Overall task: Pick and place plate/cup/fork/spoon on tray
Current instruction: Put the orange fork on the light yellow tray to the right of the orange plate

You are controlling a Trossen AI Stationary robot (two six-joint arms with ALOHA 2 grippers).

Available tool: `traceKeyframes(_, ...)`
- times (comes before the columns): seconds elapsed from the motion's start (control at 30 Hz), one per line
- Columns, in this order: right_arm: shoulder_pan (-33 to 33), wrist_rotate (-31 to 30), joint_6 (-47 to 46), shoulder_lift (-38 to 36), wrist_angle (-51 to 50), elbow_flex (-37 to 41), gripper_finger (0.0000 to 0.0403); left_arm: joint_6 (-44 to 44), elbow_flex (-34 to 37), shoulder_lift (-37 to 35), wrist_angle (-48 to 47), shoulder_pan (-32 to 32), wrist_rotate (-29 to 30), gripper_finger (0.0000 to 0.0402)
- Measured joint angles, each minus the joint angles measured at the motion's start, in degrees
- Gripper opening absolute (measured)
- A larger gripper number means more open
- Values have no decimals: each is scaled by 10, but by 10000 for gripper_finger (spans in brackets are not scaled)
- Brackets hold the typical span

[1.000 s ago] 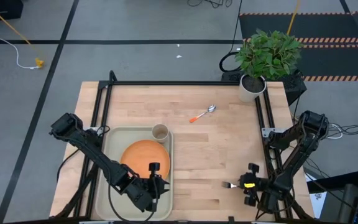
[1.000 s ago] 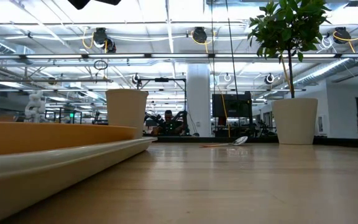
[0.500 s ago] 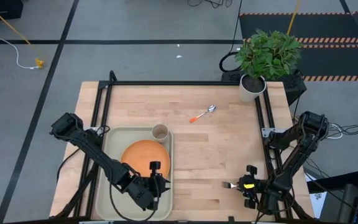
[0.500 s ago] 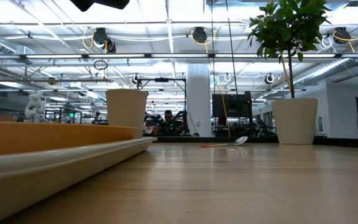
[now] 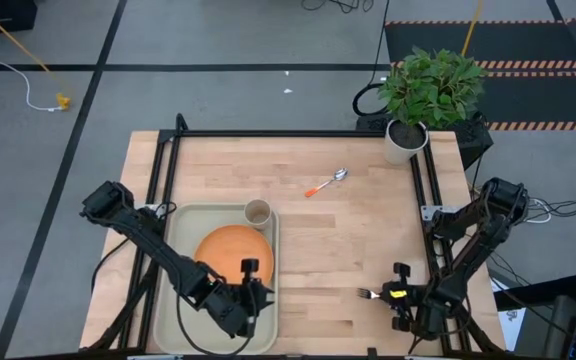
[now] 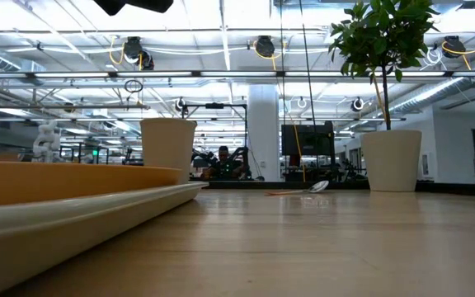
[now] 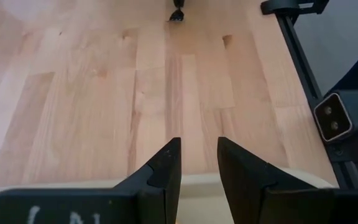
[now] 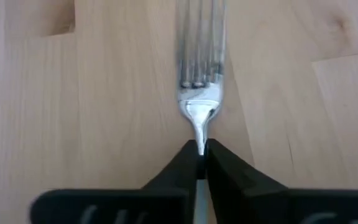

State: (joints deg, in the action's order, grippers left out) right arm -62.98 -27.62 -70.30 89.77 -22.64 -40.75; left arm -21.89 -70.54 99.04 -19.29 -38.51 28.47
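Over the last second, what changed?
Very little. The right hand came down slightly and closed on the fork; fork tines at. The left hand stays over the tray. Plate, cup and spoon are unmoved.

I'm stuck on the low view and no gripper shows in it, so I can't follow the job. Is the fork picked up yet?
Observer: The right gripper is shut on the fork at its neck, at the table's near right.
Operator: Where's the left gripper?
Observer: The left gripper hangs over the tray's near right edge, fingers slightly parted, holding nothing.
Operator: Is the cup on the tray or beside it?
Observer: The cup stands inside the tray's far right corner, right behind the plate.
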Motion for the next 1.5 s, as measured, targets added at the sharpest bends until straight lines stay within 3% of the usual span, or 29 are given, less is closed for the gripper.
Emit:
traceKeyframes(0.2, 29, -56, 39, -10, 3, 3, 9, 7, 0, 0, 14, 16, 6, 106)
traceKeyframes(0.53, 115, -190, 139, -81, 22, 3, 2, 57, 0, -1, 81, 54, 76, 106)
traceKeyframes(0.8, 166, -316, 249, -136, 143, 2, 1, 107, 0, 19, 156, 76, 74, 109)
traceKeyframes(0.93, 182, -364, 337, -139, 260, 2, 1, 136, 0, 37, 233, 82, 72, 137)
traceKeyframes(1.23, 208, -366, 556, -100, 542, 2, 1, 179, 0, 97, 413, 108, 70, 237)
traceKeyframes(1.5, 224, -319, 640, -57, 688, 2, 0, 171, 0, 139, 509, 127, 18, 243)
